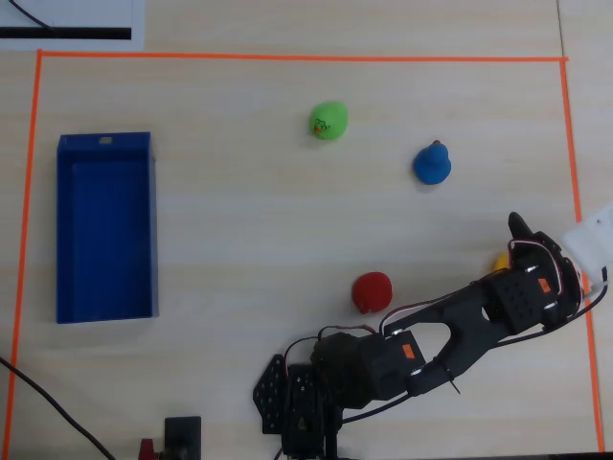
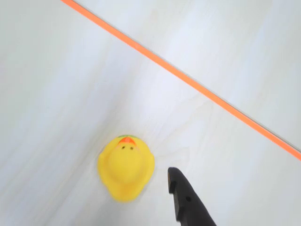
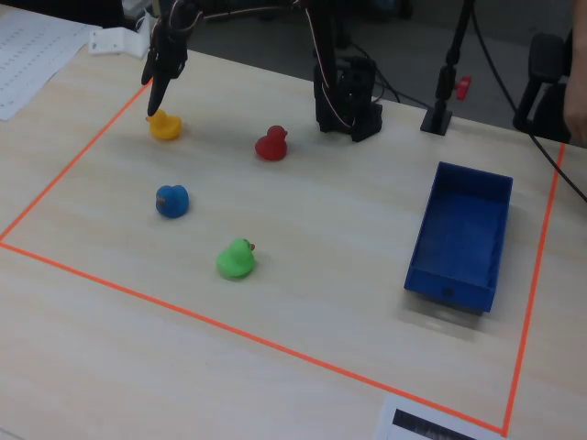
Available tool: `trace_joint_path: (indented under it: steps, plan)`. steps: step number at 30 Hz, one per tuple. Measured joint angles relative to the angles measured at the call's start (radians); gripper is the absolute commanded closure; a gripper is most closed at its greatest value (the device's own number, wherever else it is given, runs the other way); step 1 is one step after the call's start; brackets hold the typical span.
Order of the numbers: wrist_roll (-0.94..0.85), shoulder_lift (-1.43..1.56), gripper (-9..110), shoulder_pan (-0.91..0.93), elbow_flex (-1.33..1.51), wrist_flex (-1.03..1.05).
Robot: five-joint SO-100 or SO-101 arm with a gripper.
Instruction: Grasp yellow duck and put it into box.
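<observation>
The yellow duck (image 2: 126,167) stands on the pale wood table, just inside the orange tape line. In the overhead view it (image 1: 500,261) is mostly hidden under the arm at the right edge. In the fixed view it (image 3: 165,125) sits at the far left. My gripper (image 2: 99,195) hovers just above it and is open and empty. Only one black finger (image 2: 186,197) shows, just right of the duck. The gripper also shows in the overhead view (image 1: 522,240) and the fixed view (image 3: 154,105). The blue box (image 1: 65,230) lies empty at the far left of the overhead view and at the right of the fixed view (image 3: 449,286).
A red duck (image 1: 372,290), a blue duck (image 1: 432,164) and a green duck (image 1: 329,121) stand between the gripper and the box. Orange tape (image 1: 287,57) frames the work area. The arm's base (image 1: 302,402) sits at the far edge in the fixed view.
</observation>
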Motion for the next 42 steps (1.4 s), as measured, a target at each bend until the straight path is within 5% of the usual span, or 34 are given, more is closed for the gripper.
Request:
trace_joint_path:
  steps: [29, 35, 42]
  plan:
    - [-0.011, -0.069, 55, 0.014, 0.262, -0.304]
    - [-0.009, -0.069, 91, 0.021, 0.262, -0.307]
    - [0.018, -0.067, 101, 0.018, 0.262, -0.324]
